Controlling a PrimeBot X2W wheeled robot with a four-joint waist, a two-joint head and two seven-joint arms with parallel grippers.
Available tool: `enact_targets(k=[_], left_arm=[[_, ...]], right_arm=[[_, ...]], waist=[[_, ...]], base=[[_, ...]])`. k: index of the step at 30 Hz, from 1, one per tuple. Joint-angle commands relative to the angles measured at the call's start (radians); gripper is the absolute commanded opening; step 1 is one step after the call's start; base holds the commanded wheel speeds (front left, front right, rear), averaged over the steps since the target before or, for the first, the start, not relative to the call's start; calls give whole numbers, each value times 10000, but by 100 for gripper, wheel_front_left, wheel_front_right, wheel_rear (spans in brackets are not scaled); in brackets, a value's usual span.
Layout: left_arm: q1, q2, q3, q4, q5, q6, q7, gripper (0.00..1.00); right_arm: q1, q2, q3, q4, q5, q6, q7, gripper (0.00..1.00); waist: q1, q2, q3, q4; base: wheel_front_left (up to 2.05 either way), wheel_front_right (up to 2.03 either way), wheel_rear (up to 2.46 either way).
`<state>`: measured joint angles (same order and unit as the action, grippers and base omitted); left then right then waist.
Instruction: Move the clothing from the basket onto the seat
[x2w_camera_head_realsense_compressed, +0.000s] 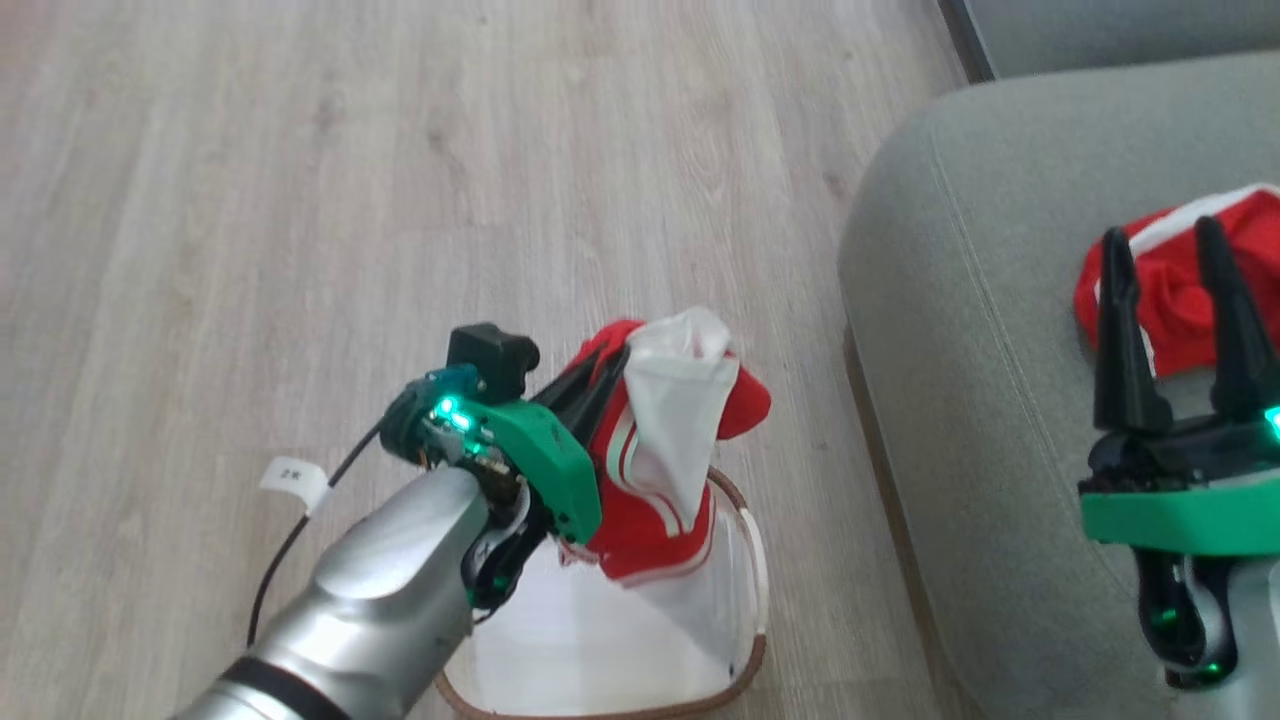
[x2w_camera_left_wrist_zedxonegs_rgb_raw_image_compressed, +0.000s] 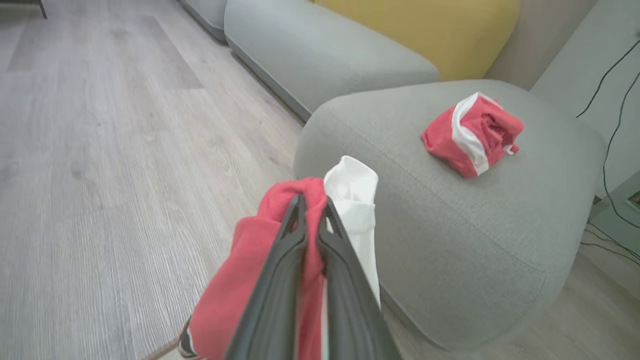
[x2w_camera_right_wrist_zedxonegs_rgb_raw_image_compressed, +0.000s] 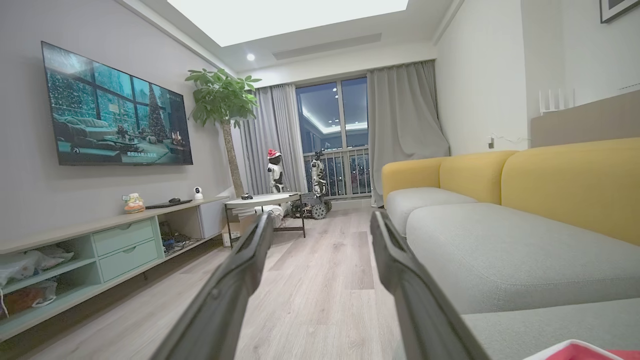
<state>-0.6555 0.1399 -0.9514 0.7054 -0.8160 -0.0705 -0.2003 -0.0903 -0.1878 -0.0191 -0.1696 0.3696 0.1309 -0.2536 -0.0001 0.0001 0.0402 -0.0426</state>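
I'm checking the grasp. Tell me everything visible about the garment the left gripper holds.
The garment is soft red fabric with white bands and thin white stripes, a white piece bunched beside its top. It hangs limp over the basket, pinched near the top in the shut left gripper.

Pale wood-plank floor (x2w_camera_head_realsense_compressed: 300, 200) runs to dark glass doors (x2w_camera_right_wrist_zedxonegs_rgb_raw_image_compressed: 332, 135) at the far end, flanked by grey curtains (x2w_camera_right_wrist_zedxonegs_rgb_raw_image_compressed: 407, 115). A television (x2w_camera_right_wrist_zedxonegs_rgb_raw_image_compressed: 117, 107) hangs on the left wall (x2w_camera_right_wrist_zedxonegs_rgb_raw_image_compressed: 30, 200) above a low cabinet (x2w_camera_right_wrist_zedxonegs_rgb_raw_image_compressed: 125, 240) with green drawers. Yellow backrests (x2w_camera_right_wrist_zedxonegs_rgb_raw_image_compressed: 570, 180) line the right; a ceiling panel (x2w_camera_right_wrist_zedxonegs_rgb_raw_image_compressed: 287, 15) glows overhead.
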Motion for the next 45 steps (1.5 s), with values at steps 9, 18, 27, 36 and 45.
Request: enact_targets(k=[9,18,27,36,45], left_arm=[[-1376,1040,748,-3228,317,976,589,0],[-1978,1528,1086,-4871,348,1541,1274,0],[-1970,1669,1062,-5467,319,1776,1564,0],[-2186,1433,900,-5405,291,1656,1653,0],[-2402,1023,627,-5262,288,1412,1634,0]], right_arm=[[538,-146,387,-284,112,-2,139,100],[679,-74,790,-214,60,-2,147,100],[369,-312,1773,18,135,-2,308,100],[-113,-607,4293,1031,1487,-2,480,100],[-2048,-405,6554,3630,3315,-2,189,100]], waist=[[1,-1,-535,416],[1,-1,-521,465],[1,-1,-467,420],[1,-1,-405,634],[1,-1,-304,990]], base=[[0,0,0],[0,0,0],[0,0,0],[0,0,0],[0,0,0]])
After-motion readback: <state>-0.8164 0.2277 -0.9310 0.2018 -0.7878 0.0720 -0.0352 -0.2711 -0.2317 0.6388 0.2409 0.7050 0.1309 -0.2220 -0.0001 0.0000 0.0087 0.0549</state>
